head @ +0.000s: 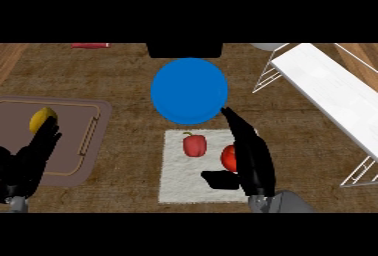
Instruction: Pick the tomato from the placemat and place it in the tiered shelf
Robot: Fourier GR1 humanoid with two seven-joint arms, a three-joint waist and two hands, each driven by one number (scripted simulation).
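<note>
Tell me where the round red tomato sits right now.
In the head view, the round red tomato lies on the white fuzzy placemat, right of the red bell pepper, partly hidden by the black right hand.

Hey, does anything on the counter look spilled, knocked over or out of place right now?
Nothing stands out. The tomato and red pepper lie on the white placemat, the blue plate sits flat, and the tiered shelf stands upright.

Tomato [228, 156] right of pepper [194, 145], both on placemat [177, 187]
</note>
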